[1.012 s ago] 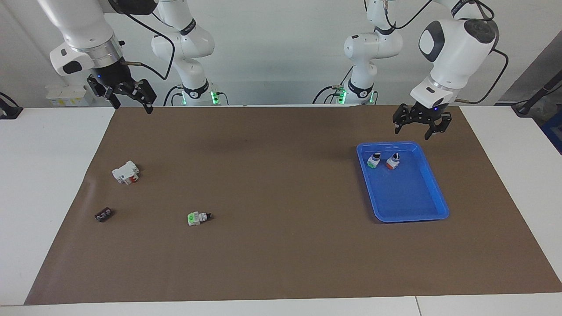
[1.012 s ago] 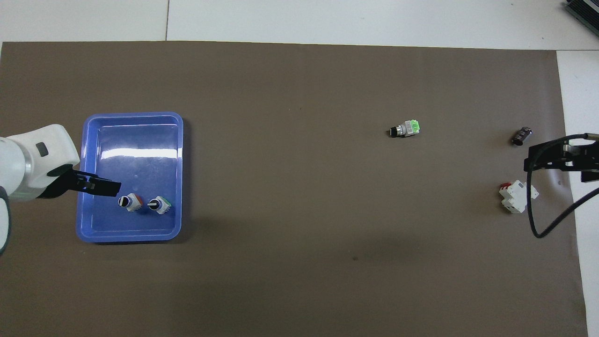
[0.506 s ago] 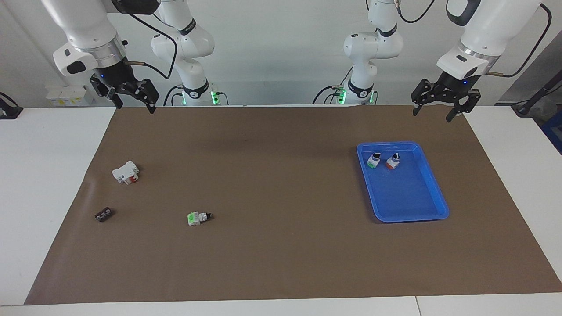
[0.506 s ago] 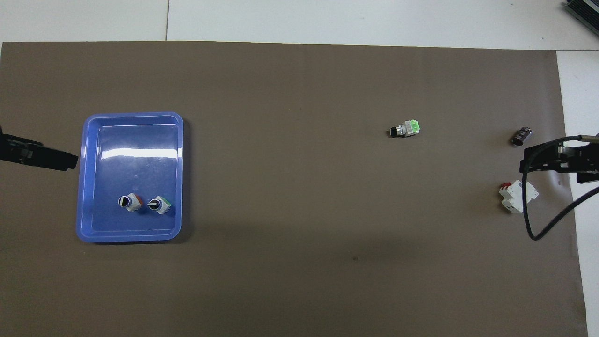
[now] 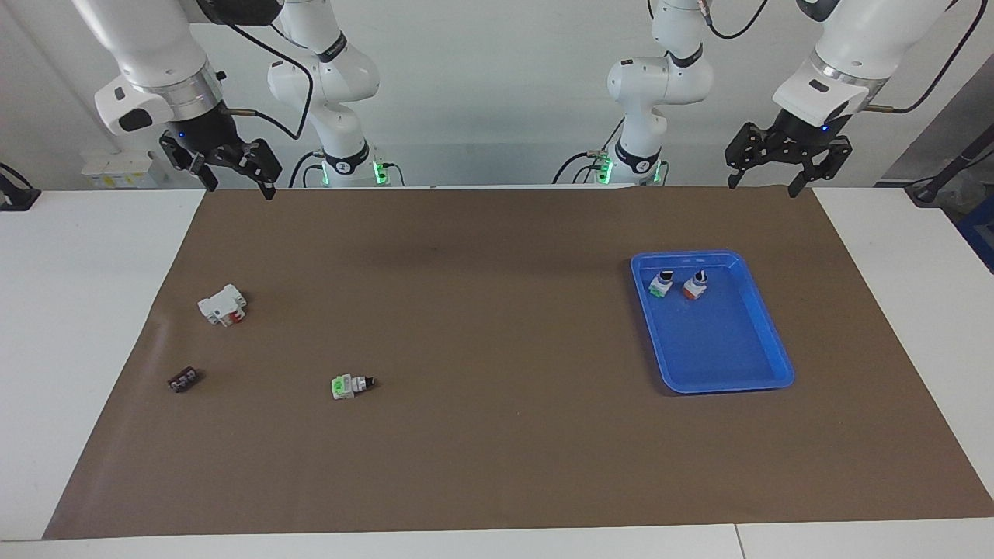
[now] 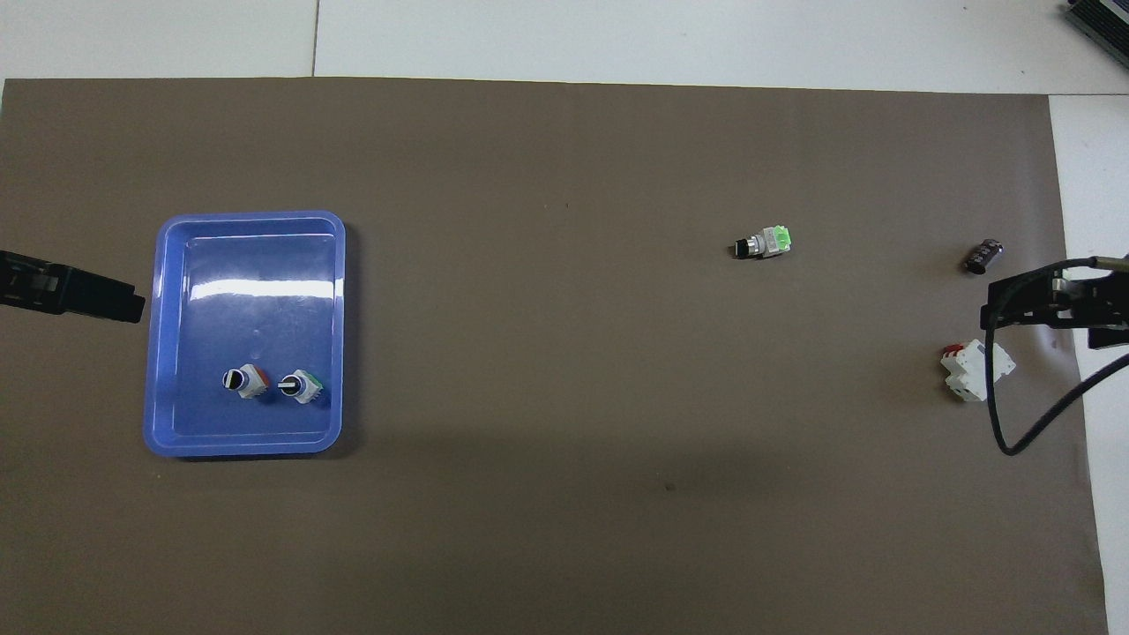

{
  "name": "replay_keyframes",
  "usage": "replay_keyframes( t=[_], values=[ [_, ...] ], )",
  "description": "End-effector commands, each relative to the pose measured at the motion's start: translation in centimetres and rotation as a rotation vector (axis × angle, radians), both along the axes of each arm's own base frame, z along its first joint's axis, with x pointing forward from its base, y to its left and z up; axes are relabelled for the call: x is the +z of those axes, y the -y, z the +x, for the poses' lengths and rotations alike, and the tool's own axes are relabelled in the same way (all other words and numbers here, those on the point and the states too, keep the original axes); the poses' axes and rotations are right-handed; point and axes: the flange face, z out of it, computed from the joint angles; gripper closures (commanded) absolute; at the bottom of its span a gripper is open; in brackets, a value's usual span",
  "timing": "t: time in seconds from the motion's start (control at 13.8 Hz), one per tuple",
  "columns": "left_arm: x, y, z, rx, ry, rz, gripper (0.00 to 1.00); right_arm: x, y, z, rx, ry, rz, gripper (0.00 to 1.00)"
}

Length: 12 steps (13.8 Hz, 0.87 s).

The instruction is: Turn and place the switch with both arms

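White wall at the back, white worktop (image 5: 78,310) below, covered by a matt brown mat (image 5: 497,466), slightly creased.

At the right arm's end: right claw (image 5: 237,182), fingers spread wide, holding nothing, hanging over the mat's corner by the robots. Hardly moved within the last second.

Below it on the mat: a blocky white plastic part with a red piece (image 5: 223,304); farther from the robots, a small dark ribbed piece (image 5: 183,380). Toward the middle, a green-and-white switch (image 5: 351,384) lying on its side.

Toward the left arm's end: glossy blue tray (image 5: 780,365), shallow, rounded corners. Inside, at the end nearest the robots, the switch (image 5: 695,286) standing on its orange block, round black knob up, just beside a green-based twin (image 5: 661,283), not touching.

Left claw (image 5: 765,182): wide open, empty. A second ago already well above the tray; now lifted straight up, higher still. Probably means release done and the placing finished, both arms waiting.
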Motion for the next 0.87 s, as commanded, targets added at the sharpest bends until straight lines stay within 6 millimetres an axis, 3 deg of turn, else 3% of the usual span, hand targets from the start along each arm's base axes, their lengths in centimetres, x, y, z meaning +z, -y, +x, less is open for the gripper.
replay_keyframes(
  t=[0.0, 0.43, 0.8],
  values=[
    [0.4, 0.5, -1.6, 0.028, -0.010, 0.030, 0.00, 0.3, 0.5, -0.4, 0.011, -0.007, 0.015, 0.00],
    [1.1, -1.7, -1.4, 0.078, -0.021, 0.014, 0.00, 0.2, 0.6, -0.4, 0.012, -0.010, 0.015, 0.00],
    [1.2, -1.9, -1.0, 0.084, -0.060, -0.003, 0.00, 0.3, 0.4, -0.5, 0.015, -0.007, 0.015, 0.00]
  ],
)
